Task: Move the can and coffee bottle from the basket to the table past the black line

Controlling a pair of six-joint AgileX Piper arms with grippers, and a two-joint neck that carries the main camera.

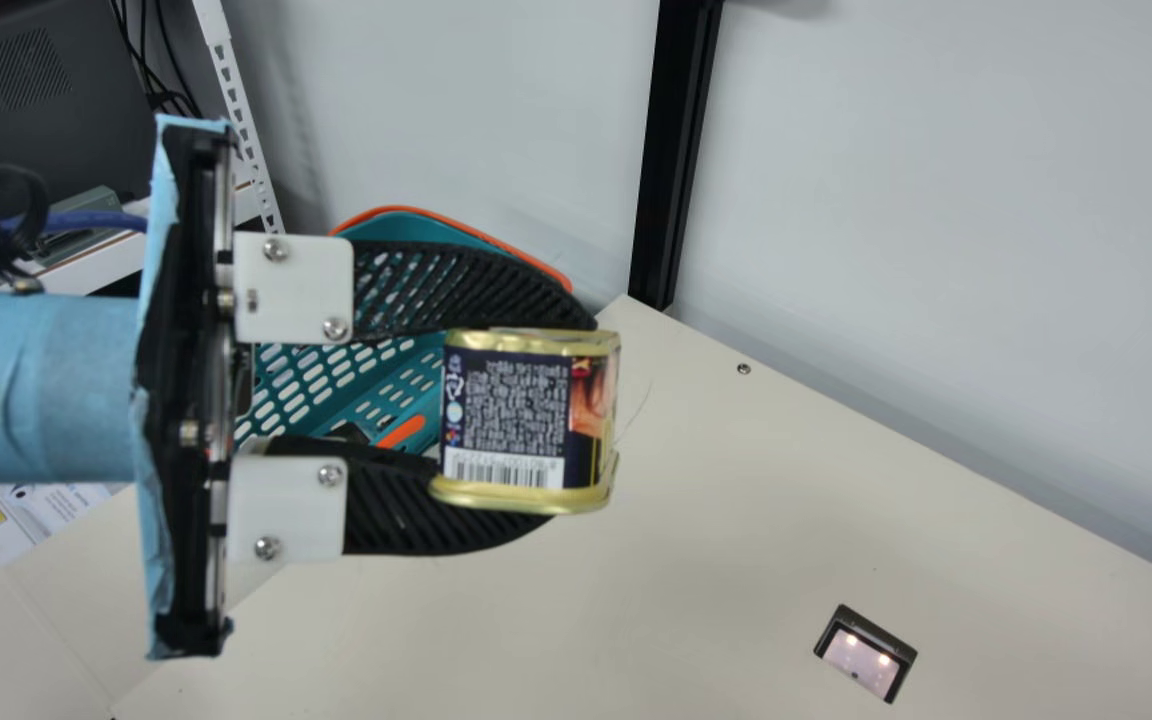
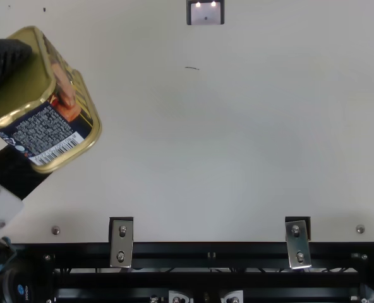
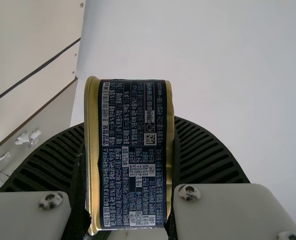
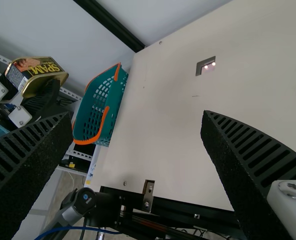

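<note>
- Gold-rimmed and dark-labelled, the can (image 1: pixel 526 420) is clamped between the two ribbed fingers of your left gripper (image 1: pixel 568 420), near their tips.
- You have it raised above the cream table (image 1: pixel 736 540); the main view shows you its barcode side.
- Your right gripper (image 4: pixel 137 116) has its fingers wide apart, as you can see in the right wrist view.
- Look at the table's edge for the teal basket (image 4: pixel 118 97) with orange trim, partly behind your left gripper in the main view.
- Your dark-framed panel (image 1: pixel 866 655), with two bright spots, sits in the tabletop.
</note>
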